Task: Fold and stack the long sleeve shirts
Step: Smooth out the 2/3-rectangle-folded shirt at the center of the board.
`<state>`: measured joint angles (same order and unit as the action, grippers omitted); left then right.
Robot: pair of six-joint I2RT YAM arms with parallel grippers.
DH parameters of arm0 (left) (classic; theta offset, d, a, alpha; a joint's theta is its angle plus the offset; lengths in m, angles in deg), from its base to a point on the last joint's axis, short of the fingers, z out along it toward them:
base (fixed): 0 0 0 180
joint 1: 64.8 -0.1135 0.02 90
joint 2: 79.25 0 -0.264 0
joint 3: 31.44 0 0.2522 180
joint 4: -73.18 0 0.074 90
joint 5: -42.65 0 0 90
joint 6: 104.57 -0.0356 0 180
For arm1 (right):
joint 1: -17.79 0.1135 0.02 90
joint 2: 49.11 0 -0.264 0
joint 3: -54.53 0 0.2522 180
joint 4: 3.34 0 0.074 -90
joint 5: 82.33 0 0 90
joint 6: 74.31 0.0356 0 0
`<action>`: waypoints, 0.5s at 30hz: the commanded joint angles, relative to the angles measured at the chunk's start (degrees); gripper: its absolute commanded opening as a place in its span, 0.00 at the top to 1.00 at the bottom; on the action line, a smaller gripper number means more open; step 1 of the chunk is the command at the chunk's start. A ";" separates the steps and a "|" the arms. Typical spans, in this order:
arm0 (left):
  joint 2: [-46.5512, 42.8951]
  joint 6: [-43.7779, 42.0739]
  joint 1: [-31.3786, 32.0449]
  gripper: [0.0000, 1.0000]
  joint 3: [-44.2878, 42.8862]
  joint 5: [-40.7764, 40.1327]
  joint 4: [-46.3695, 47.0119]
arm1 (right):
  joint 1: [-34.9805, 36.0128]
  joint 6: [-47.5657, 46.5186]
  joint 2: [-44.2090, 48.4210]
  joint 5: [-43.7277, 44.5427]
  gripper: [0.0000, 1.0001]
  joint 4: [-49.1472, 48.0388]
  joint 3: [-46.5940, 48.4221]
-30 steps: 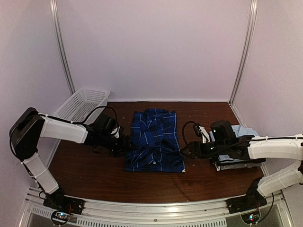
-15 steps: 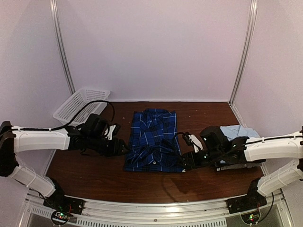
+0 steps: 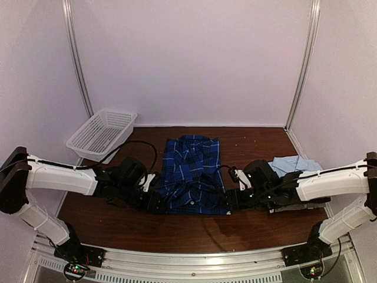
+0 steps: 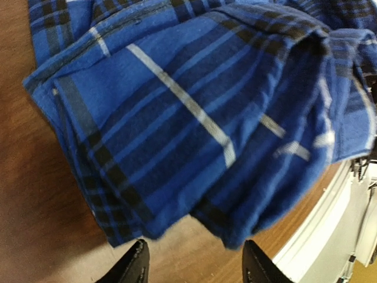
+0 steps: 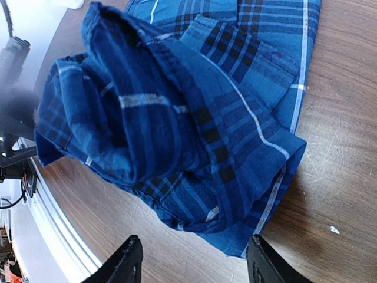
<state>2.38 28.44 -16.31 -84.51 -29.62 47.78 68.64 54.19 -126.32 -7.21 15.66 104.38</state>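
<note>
The blue-and-black plaid long sleeve shirt [image 3: 191, 174] lies partly folded in the middle of the wooden table, collar toward the back wall. My left gripper [image 3: 155, 202] is low at its near left corner, and my right gripper [image 3: 229, 200] is low at its near right corner. In the left wrist view the left gripper [image 4: 194, 266] stands open, with the bunched plaid hem [image 4: 194, 130] just beyond the tips. The right gripper [image 5: 196, 263] is likewise open, and the shirt's folded corner [image 5: 235, 194] lies just ahead of it. Nothing is between either pair of fingers.
A plain light blue shirt [image 3: 294, 163] tops a folded pile at the right, largely hidden behind my right forearm. A white lattice basket [image 3: 101, 132] stands at the back left. The metal rail [image 3: 194, 259] runs along the table's near edge, close to both grippers.
Both grippers have come toward the near edge, to the plaid shirt's two near corners. The right one was already beside the shirt's right edge. The shirt's near hem looks unchanged.
</note>
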 commanded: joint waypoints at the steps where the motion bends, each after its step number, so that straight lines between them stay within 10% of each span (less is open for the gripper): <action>1: 4.72 -0.30 0.20 0.50 -4.46 -1.74 3.01 | -0.91 2.71 -1.36 2.79 0.40 -2.71 1.75; 15: 11.80 2.43 -4.52 0.91 -15.69 -7.21 0.63 | -8.47 1.43 -9.58 4.42 0.94 -1.37 9.82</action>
<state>12.13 29.62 -17.12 -97.41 -35.23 47.83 63.61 56.20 -133.93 -5.30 14.26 110.94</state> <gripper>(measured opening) 0.108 0.083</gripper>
